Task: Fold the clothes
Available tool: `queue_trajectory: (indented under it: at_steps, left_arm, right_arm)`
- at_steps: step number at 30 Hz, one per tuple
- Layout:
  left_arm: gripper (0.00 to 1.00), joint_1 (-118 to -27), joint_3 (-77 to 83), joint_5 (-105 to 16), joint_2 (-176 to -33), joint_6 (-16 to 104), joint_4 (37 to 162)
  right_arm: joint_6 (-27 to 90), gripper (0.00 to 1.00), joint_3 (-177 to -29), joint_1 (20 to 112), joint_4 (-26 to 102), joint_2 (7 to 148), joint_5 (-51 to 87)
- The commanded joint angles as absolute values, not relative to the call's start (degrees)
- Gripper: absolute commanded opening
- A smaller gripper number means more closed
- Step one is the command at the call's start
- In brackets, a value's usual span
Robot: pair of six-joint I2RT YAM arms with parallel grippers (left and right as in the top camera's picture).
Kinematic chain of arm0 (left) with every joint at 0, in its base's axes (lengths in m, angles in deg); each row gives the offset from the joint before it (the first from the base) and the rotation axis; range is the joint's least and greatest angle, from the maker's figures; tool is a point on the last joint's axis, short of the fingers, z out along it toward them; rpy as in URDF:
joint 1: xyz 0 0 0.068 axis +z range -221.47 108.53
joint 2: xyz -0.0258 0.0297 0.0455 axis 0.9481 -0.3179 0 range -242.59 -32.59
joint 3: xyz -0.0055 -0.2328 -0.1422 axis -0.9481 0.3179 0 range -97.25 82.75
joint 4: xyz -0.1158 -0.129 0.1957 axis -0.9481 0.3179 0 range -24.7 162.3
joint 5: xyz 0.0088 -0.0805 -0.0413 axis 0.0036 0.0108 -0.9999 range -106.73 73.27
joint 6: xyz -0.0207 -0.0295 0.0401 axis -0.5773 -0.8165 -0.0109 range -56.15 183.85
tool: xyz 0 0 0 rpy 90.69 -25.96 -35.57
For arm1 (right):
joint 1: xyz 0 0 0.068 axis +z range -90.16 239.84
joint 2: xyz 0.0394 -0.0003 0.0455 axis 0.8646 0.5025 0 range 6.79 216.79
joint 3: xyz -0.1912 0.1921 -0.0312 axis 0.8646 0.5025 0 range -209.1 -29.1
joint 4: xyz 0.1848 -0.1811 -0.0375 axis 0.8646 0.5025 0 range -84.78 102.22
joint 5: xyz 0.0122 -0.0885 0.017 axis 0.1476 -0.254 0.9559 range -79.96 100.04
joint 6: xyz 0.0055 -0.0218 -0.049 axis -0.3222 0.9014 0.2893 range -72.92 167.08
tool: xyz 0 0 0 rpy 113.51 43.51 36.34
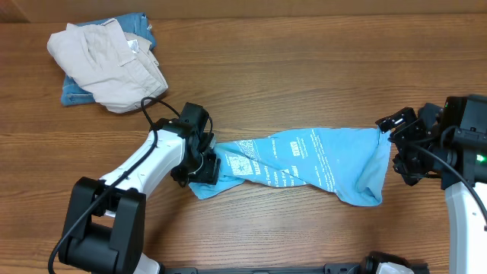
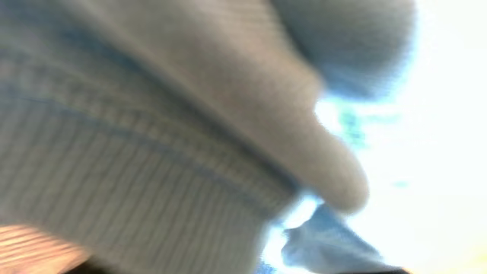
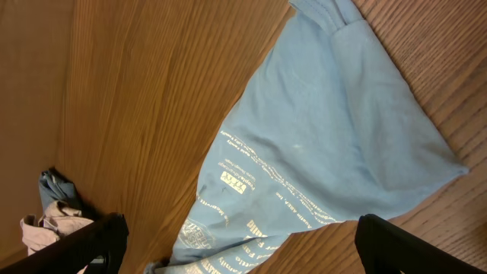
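Observation:
The light blue T-shirt (image 1: 304, 156) with white lettering lies bunched in a long strip across the middle of the wooden table. My left gripper (image 1: 204, 161) sits low on the strip's left end, its fingertips buried in the cloth. In the left wrist view blurred ribbed fabric of the T-shirt (image 2: 190, 152) fills the frame and hides the fingers. My right gripper (image 1: 397, 146) hovers just off the strip's right end, open. In the right wrist view its fingers (image 3: 99, 240) stand wide apart above the T-shirt (image 3: 319, 137), holding nothing.
A heap of other garments lies at the back left: a beige one (image 1: 106, 65) on top of a denim-blue one (image 1: 76, 93). This heap (image 3: 53, 213) also shows in the right wrist view. Bare wooden table (image 1: 304, 68) surrounds the strip.

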State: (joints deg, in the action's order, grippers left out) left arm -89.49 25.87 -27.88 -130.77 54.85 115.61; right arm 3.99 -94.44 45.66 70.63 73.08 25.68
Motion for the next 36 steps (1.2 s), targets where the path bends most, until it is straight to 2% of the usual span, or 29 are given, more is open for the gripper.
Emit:
queue_trajectory:
  at_steps: [1, 3, 4, 12, 16, 24, 31, 36]
  left_arm:
    - [0.42, -89.9, 27.9, -32.2, -131.4, 54.9, 115.6]
    - [0.13, -89.9, 28.7, -32.3, -131.4, 54.9, 115.7]
    - [0.04, -89.9, 28.6, -32.4, -131.4, 54.9, 115.9]
    - [0.04, -89.7, 18.1, -34.8, -126.2, 52.2, 121.8]
    - [0.04, -89.7, 17.0, -34.6, -123.9, 50.5, 119.8]
    - [0.04, -89.7, 17.0, -34.1, -124.0, 50.5, 119.8]
    - [0.04, -89.7, 17.0, -34.1, -124.0, 50.6, 119.0]
    - [0.04, -89.7, 17.0, -34.1, -124.0, 50.6, 119.0]
  right_arm:
    - [3.9, 1.0, -95.1, 45.6, 70.4, 73.2, 25.1]
    - [4.0, 1.0, -95.1, 45.6, 70.4, 73.2, 25.1]
    - [4.1, 1.0, -95.1, 45.6, 70.5, 73.2, 25.0]
    - [5.0, 1.0, -94.0, 45.6, 75.0, 73.2, 19.9]
    - [-5.2, 1.0, -86.3, 45.6, 74.9, 73.3, 20.0]
    - [-16.3, 1.0, -76.4, 45.6, 70.9, 74.9, 19.9]
    - [-19.4, 1.0, -62.9, 45.6, 55.5, 75.1, 23.8]
    - [-18.9, 1.0, -62.2, 45.6, 48.7, 75.1, 21.0]
